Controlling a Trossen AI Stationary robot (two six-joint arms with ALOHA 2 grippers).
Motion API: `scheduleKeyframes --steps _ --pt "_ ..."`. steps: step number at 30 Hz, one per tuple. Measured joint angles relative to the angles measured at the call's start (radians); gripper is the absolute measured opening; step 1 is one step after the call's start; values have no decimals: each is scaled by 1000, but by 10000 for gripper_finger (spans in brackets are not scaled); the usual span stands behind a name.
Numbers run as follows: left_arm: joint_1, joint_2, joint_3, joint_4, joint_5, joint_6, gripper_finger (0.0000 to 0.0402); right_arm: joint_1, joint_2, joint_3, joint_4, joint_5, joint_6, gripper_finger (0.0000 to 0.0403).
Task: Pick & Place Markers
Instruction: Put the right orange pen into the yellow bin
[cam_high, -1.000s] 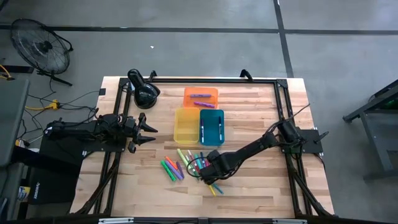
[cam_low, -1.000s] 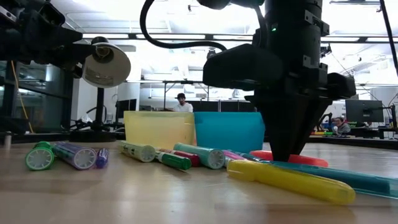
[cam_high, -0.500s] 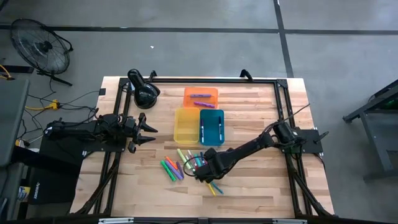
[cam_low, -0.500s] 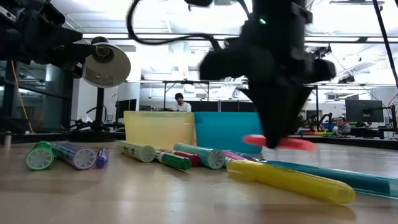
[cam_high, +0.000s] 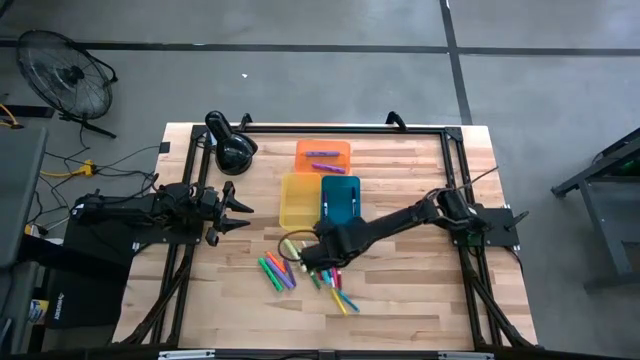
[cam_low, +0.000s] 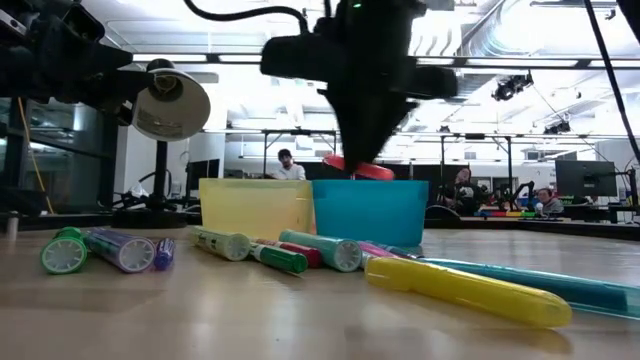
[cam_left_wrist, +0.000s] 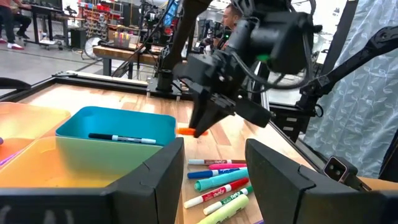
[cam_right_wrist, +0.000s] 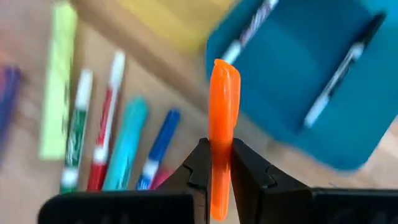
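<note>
My right gripper (cam_right_wrist: 222, 165) is shut on an orange marker (cam_right_wrist: 222, 106) and holds it in the air by the near edge of the blue tray (cam_high: 340, 200). In the low view the marker (cam_low: 358, 168) hangs just above the tray's rim (cam_low: 370, 185). Several green, red, blue, purple, pink and yellow markers (cam_high: 300, 272) lie flat on the wood in front of the trays. A yellow tray (cam_high: 298, 200) and an orange tray (cam_high: 322, 155) stand next to the blue one. My left gripper (cam_high: 240, 210) waits open at the table's left. My right gripper pinches the orange marker's barrel (cam_right_wrist: 222, 149) between its two fingers (cam_right_wrist: 200, 165). The fingers slant down from above and lie across the marker. One end juts past the fingertips (cam_left_wrist: 185, 131). The marker is lifted clear of the table and lies about level.
The blue tray holds two thin dark-and-white markers (cam_left_wrist: 121, 138), the orange tray purple ones (cam_high: 320, 155). A black lamp (cam_high: 230, 145) stands at the far left of the table. A yellow marker (cam_low: 465, 290) lies close to the low camera.
My right gripper has stayed shut on the orange marker and lifted it off the table. It has risen and gone toward the table's far left, up to the blue tray, tipping less steeply. The other markers lie where they were.
</note>
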Motion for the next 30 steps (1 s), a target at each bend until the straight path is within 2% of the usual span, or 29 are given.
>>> scheduleKeyframes --steps 15,30 --pt "0 0 0 0 0 0 170 -164 -2 19 294 -31 -239 33" --pt "0 0 0 0 0 0 170 -267 -4 -12 358 -57 -286 48"
